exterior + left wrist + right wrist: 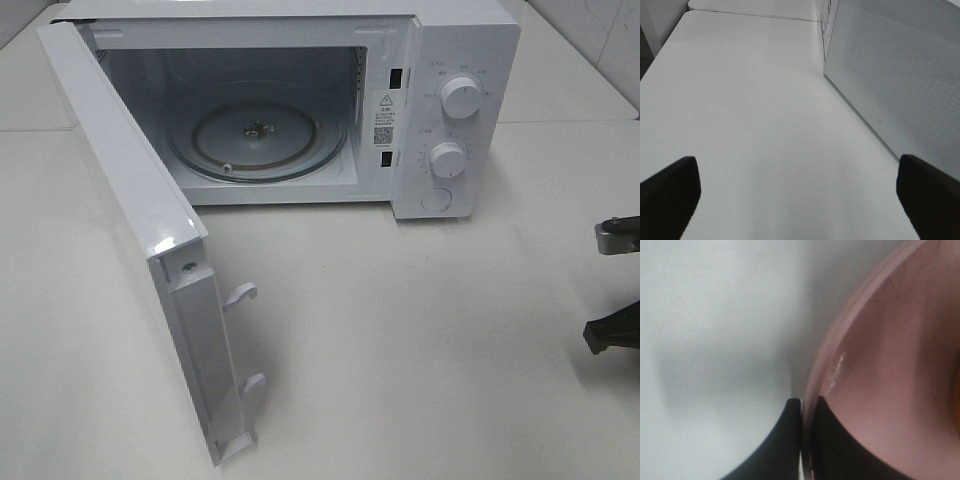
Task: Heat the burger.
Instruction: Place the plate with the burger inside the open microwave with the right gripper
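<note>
The burger is almost wholly out of view; only a thin orange sliver (956, 410) shows at the picture's edge over the pink plate (880, 365), and I cannot tell what it is. My right gripper (805, 402) is shut on the plate's rim, one finger outside it and one inside. In the exterior high view only dark parts of the right arm (612, 330) show at the right edge. My left gripper (797, 200) is open above the bare table, with nothing between its fingers (667, 195).
A white microwave (455, 110) stands at the back with its door (140, 210) swung wide to the left. The glass turntable (255, 135) inside holds nothing. The door's perforated outer face (900, 75) is close beside my left gripper. White table (420, 350) lies in front.
</note>
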